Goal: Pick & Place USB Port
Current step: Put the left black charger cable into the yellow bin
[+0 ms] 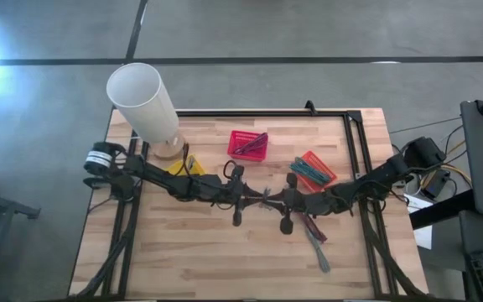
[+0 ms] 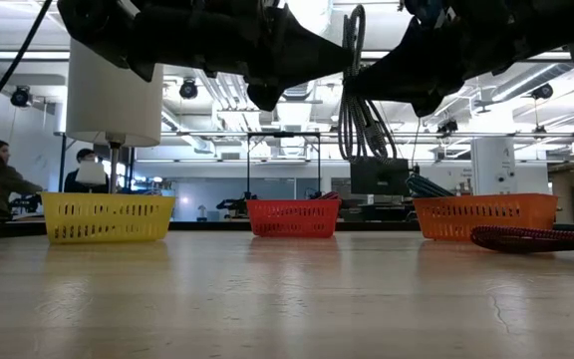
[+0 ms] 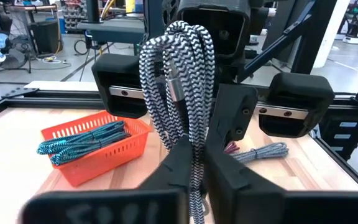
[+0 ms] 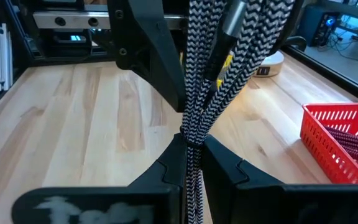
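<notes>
Over the wooden desk (image 1: 225,252), mid-air between the baskets, a black-and-white braided USB cable (image 3: 179,81) is gripped by both left gripper (image 3: 194,163) and right gripper (image 4: 191,148) jaws; pickup judged done, placement into a basket outstanding.

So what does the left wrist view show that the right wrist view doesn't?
Only the left wrist view shows the orange basket holding teal cables, and a loose grey cable lying on the table. Only the right wrist view shows the red basket with a dark red cable inside. Both share the black-and-white braided cable, coiled and pinched from opposite sides by the left gripper and the right gripper above the wooden table.
</notes>
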`<state>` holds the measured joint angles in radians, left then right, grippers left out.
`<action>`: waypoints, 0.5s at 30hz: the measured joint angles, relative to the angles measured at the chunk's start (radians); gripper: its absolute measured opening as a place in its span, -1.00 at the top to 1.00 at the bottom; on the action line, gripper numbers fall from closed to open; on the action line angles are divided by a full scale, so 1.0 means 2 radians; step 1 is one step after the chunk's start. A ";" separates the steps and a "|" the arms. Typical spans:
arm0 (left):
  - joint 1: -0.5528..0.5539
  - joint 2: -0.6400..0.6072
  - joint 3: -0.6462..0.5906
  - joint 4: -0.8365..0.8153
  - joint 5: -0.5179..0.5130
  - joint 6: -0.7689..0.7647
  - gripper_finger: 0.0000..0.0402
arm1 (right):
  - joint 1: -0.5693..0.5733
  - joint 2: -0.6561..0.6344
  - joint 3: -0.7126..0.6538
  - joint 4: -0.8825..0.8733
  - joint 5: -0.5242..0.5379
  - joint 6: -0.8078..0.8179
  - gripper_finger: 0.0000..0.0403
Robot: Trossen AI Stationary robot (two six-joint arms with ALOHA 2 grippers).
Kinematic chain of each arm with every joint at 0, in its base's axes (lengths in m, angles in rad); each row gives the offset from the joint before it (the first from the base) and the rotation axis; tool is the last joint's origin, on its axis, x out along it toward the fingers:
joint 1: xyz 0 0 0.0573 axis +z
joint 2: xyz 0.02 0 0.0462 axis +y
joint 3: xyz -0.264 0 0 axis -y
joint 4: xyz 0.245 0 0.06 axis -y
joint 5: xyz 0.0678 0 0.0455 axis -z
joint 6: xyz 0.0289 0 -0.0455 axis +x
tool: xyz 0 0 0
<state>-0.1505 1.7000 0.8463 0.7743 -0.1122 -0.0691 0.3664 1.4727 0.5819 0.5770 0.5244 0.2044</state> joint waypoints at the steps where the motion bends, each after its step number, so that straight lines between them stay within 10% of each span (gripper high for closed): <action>1: 0.000 0.000 0.000 -0.002 0.000 0.002 0.93 | 0.000 0.000 0.000 0.000 0.000 0.001 0.85; 15: 0.000 0.001 0.001 -0.025 0.003 0.004 0.97 | -0.001 0.001 0.000 0.005 -0.020 0.003 0.42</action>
<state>-0.1505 1.7012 0.8474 0.7236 -0.1070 -0.0605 0.3649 1.4741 0.5823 0.5861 0.4843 0.2096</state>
